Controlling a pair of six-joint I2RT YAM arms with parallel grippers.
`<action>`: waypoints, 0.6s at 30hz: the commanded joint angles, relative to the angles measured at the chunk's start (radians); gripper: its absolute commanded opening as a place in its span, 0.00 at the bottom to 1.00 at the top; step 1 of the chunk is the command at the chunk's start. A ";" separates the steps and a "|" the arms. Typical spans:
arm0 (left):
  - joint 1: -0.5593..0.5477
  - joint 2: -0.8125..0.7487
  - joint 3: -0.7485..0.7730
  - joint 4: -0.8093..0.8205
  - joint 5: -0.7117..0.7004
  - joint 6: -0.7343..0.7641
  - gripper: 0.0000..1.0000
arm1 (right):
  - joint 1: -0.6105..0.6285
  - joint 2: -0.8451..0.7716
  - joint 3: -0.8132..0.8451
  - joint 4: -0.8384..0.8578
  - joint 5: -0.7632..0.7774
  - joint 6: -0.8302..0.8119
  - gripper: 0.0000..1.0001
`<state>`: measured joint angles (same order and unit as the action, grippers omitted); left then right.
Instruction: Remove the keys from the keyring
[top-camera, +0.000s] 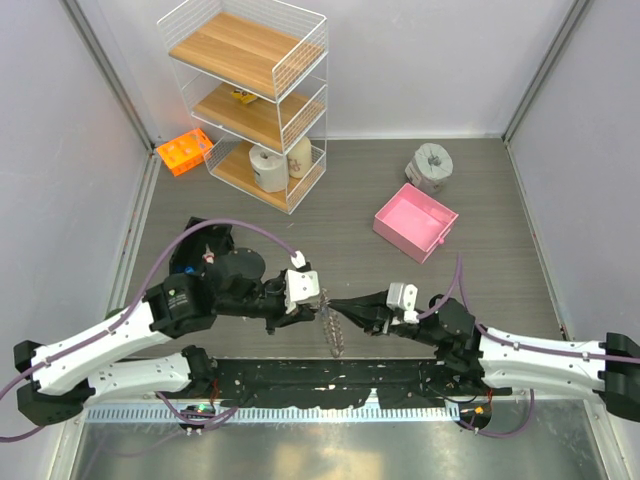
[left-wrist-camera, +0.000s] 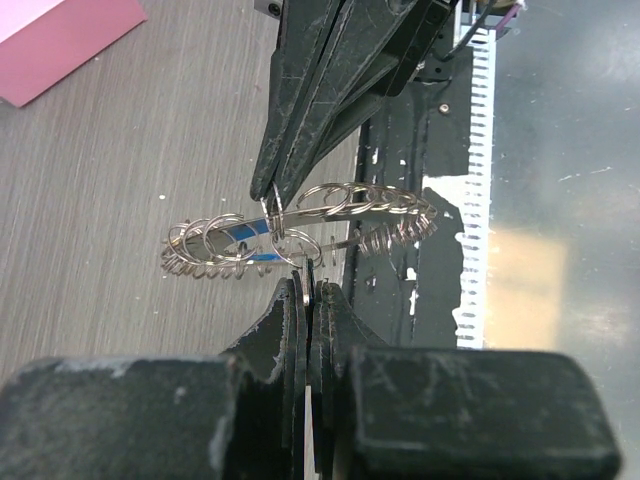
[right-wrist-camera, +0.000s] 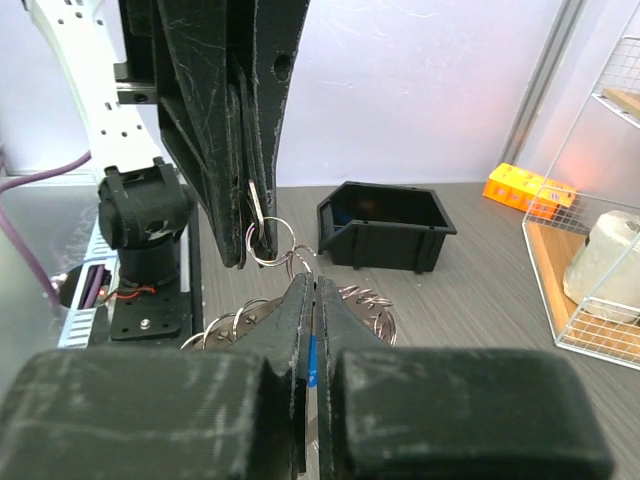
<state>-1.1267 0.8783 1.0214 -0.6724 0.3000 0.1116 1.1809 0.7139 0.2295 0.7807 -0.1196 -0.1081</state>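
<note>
The keyring (top-camera: 334, 336) is a silvery loop of many small linked rings. It hangs above the table between both grippers, near the front edge. In the left wrist view the keyring (left-wrist-camera: 330, 205) stretches sideways, with a blue band on its metal loop. My left gripper (top-camera: 321, 302) is shut on a small silvery ring of the keyring (left-wrist-camera: 303, 285). My right gripper (top-camera: 339, 306) faces it, tip to tip, and is shut on another small silvery ring. The keys are hidden among the rings.
A pink box (top-camera: 415, 222) and a grey tape roll (top-camera: 432, 167) are at the back right. A white wire shelf (top-camera: 250, 95) and an orange rack (top-camera: 184, 152) stand at the back left. A black bin (right-wrist-camera: 385, 225) sits beside the left arm.
</note>
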 joint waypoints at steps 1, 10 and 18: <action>-0.012 -0.052 -0.004 0.008 0.013 0.005 0.00 | -0.023 0.077 -0.028 0.190 0.193 -0.061 0.05; -0.015 -0.096 -0.064 0.033 -0.044 0.043 0.00 | -0.023 0.245 -0.048 0.410 0.225 -0.064 0.05; -0.015 -0.122 -0.066 0.022 -0.067 0.056 0.00 | -0.024 0.308 -0.044 0.465 0.241 -0.039 0.05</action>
<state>-1.1263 0.8024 0.9405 -0.6445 0.1825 0.1574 1.1828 1.0069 0.1905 1.1679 -0.0525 -0.1280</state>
